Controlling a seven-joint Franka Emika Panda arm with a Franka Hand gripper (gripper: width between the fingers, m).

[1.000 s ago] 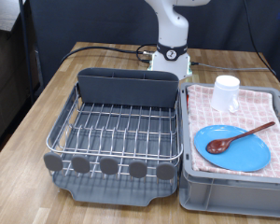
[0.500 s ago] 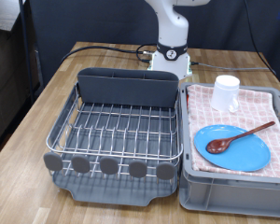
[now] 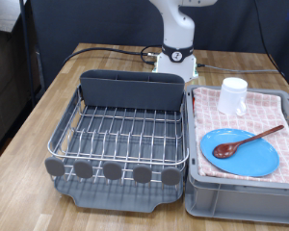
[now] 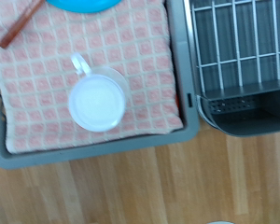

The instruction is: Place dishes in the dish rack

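Apparently nothing is changing since a second ago: all dishes are sitting in the crate (image 3: 243, 192), none in the rack (image 3: 116, 130).
Nearest, the spoon (image 3: 247, 141) is lying across the plate (image 3: 240, 152); behind them the mug (image 3: 233, 95) is standing on the cloth (image 3: 275, 120). No gripper is showing, so its state cannot be told.

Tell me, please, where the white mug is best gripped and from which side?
Probably from above. The white mug stands upside down with its base up on the checked cloth, so the fingers could close around the outside, clear of the handle. The end effector does not show in either view.
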